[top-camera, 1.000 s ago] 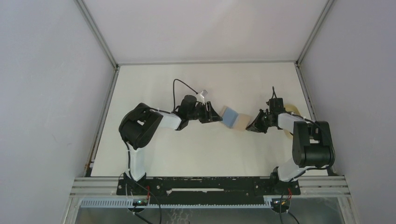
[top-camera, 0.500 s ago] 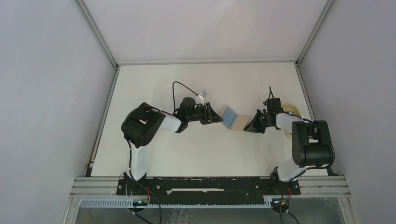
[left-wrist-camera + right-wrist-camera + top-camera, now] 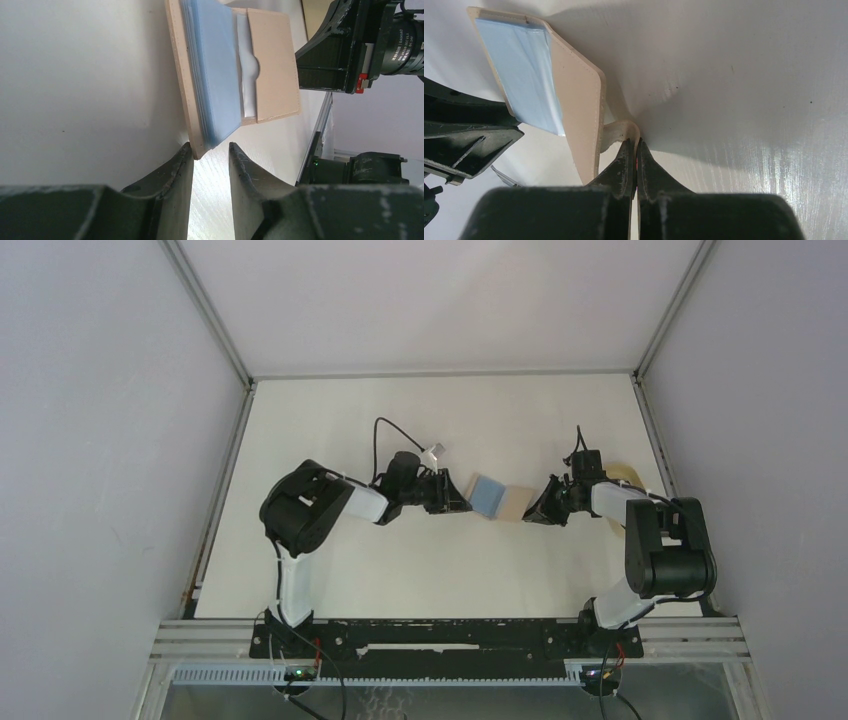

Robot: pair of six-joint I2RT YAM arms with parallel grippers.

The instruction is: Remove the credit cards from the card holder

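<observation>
The tan card holder (image 3: 514, 503) lies open on the table between my two grippers. A light blue credit card (image 3: 215, 75) covers its left half, with a tan pocket (image 3: 272, 65) to its right. In the left wrist view my left gripper (image 3: 210, 146) is open, its jaws narrow around the near corner of the holder and the blue card; one finger (image 3: 180, 165) touches that corner. My right gripper (image 3: 634, 142) is shut on a thin tan edge of the holder (image 3: 579, 105), at its far side from the blue card (image 3: 521, 70).
A tan oval tray (image 3: 628, 475) sits behind the right arm near the right wall. A black cable (image 3: 385, 430) loops above the left wrist. The right arm's camera housing (image 3: 370, 45) stands just past the holder.
My left jaws have narrowed around the holder's near corner. The blue half of the holder has settled flatter. The right gripper keeps its grip in the same place.
</observation>
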